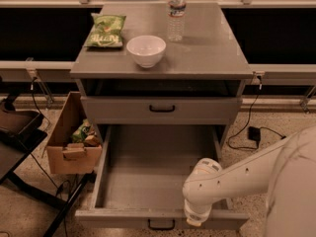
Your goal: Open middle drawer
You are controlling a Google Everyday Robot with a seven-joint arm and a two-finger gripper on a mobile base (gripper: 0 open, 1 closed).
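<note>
The middle drawer (158,167) is the wide grey one standing pulled far out at the bottom of the cabinet, its plain grey inside bare. Its small black bar handle (161,224) shows at the centre of the front, near the picture's lower edge. My gripper (195,220) is at the end of the white arm (232,179), pointing down onto the right part of the drawer's front rim, a little right of the handle. The wrist hides it from above.
A shorter grey drawer (123,110) above is closed. On the cabinet top stand a white bowl (146,50), a green chip bag (105,31) and a water bottle (176,11). A cardboard box (64,152) and a black cart (15,127) are to the left; a cable with an adapter (254,132) lies to the right.
</note>
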